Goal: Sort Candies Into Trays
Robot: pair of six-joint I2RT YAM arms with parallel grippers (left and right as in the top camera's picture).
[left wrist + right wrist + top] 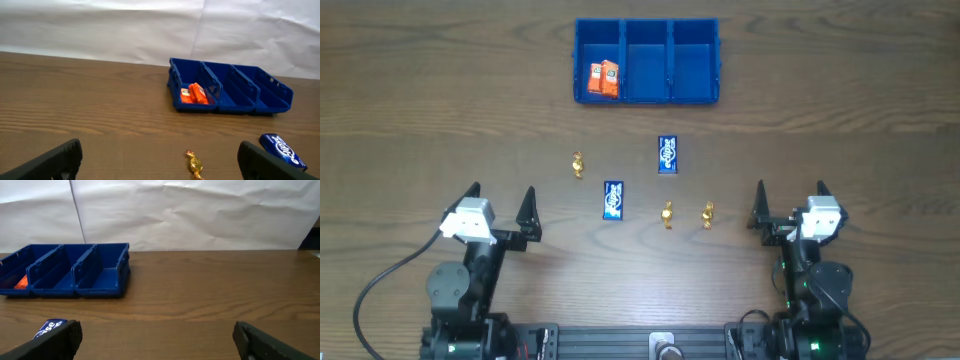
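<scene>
A blue three-compartment tray point(647, 93) stands at the back of the table; its left compartment holds two orange candies point(603, 79). On the table lie two blue wrapped candies point(667, 155) point(613, 200) and three gold-wrapped candies point(578, 164) point(667, 214) point(707, 213). My left gripper point(501, 207) is open near the front left, apart from all candies. My right gripper point(790, 203) is open at the front right, a little right of the nearest gold candy. In the left wrist view I see the tray point(240, 102), the orange candies point(194, 94), a gold candy point(194, 164) and a blue candy point(282, 151).
The wooden table point(840, 130) has wide bare areas left and right of the candies. The tray's middle and right compartments point(65, 275) hold nothing. A white backdrop point(200, 210) stands behind the table's far edge.
</scene>
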